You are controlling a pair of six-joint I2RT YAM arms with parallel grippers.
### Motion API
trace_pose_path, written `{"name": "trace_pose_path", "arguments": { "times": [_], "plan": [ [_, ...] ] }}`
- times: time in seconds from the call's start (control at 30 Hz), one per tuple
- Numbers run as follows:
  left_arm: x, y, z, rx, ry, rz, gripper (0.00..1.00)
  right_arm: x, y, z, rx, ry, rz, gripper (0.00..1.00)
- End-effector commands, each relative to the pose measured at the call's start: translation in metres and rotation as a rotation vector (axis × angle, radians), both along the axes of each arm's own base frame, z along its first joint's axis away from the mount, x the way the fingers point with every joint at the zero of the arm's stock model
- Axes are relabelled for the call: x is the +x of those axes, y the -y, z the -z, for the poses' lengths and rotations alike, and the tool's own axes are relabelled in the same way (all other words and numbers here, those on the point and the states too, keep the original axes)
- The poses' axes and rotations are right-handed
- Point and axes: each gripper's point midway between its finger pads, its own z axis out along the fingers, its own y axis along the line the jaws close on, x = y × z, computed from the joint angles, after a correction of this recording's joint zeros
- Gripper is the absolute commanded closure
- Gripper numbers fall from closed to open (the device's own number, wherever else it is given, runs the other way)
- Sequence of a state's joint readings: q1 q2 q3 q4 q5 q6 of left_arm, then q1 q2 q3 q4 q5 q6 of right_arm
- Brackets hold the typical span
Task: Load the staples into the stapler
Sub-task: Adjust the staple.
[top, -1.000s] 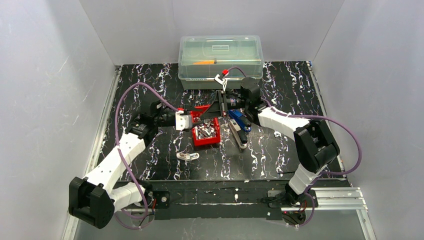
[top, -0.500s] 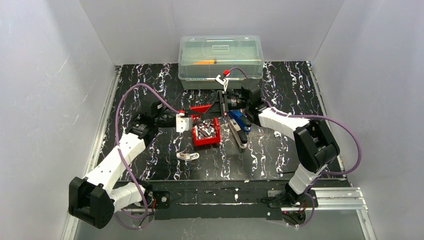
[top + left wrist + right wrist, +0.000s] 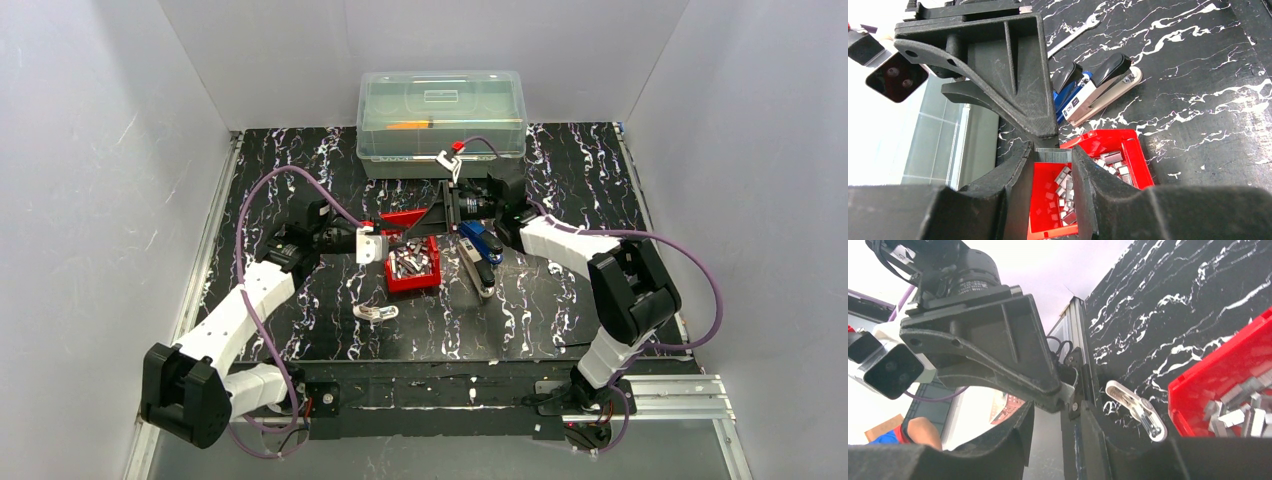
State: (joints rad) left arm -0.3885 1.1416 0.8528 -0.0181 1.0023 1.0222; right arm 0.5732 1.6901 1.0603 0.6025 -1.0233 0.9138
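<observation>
Over the red bin's (image 3: pixel 428 282) far left corner, my left gripper (image 3: pixel 384 243) is shut on a short silvery strip of staples (image 3: pixel 1053 154). In the left wrist view the strip spans the gap between the fingertips of the left gripper (image 3: pixel 1052 156). My right gripper (image 3: pixel 426 221) meets it tip to tip from the right, and the right gripper (image 3: pixel 1055 410) has its jaws apart, gripping nothing. More loose staples (image 3: pixel 1108 162) lie in the red bin (image 3: pixel 1135 150). A blue stapler (image 3: pixel 1074 97) and a pale stapler (image 3: pixel 1108 87) lie side by side right of the bin.
A clear lidded box (image 3: pixel 441 110) stands at the back of the black marbled mat. A white staple remover (image 3: pixel 376 313) lies in front of the bin and shows as the staple remover (image 3: pixel 1138 410) in the right wrist view. Purple cables loop over both arms.
My right gripper's jaws have opened and come off the staple strip. My left gripper has closed further and now holds the strip. Both arms have barely shifted.
</observation>
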Motion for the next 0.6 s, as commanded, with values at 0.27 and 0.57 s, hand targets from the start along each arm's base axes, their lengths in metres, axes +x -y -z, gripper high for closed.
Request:
{"name": "trace_pose_path", "arguments": {
  "times": [0.27,0.57],
  "plan": [
    [-0.005,0.003,-0.022,-0.032,0.001,0.015,0.75,0.009,0.022,-0.007,0.001,0.062,0.090,0.43],
    [-0.015,0.006,-0.050,-0.102,0.018,0.044,0.75,0.008,0.018,-0.029,0.060,0.080,0.102,0.48]
  ]
}}
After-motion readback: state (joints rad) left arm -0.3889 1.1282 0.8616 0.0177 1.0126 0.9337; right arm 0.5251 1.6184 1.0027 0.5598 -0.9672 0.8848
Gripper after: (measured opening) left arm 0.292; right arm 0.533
